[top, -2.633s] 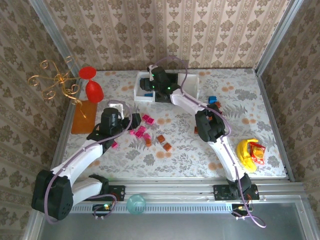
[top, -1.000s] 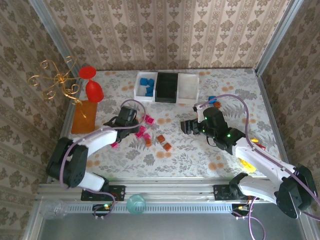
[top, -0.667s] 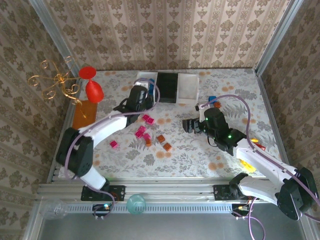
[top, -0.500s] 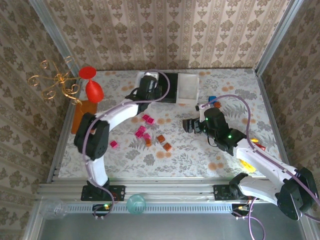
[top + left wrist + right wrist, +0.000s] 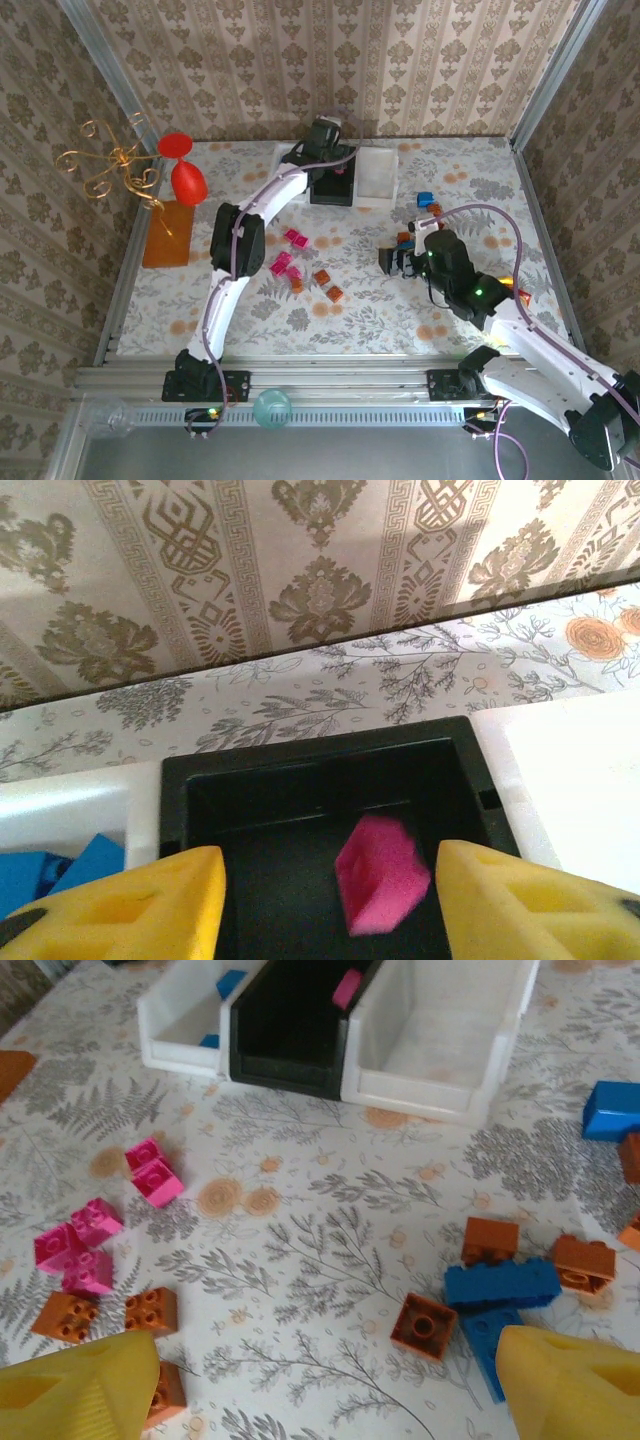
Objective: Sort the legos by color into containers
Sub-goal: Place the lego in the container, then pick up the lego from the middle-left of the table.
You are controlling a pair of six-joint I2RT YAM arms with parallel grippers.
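Our left claw (image 5: 326, 880) hangs over the black rectangular plastic bin (image 5: 310, 748) with its yellow fingers (image 5: 150, 890) apart. A small magenta plastic brick (image 5: 380, 872) sits between them, touching neither, over the bin's hollow. Our right claw (image 5: 330, 1390) stands wide apart, gripping nothing, above the floral counter (image 5: 300, 1210). Below it, blue bricks (image 5: 500, 1285), orange-brown bricks (image 5: 423, 1325) and magenta bricks (image 5: 155, 1175) lie scattered on the counter.
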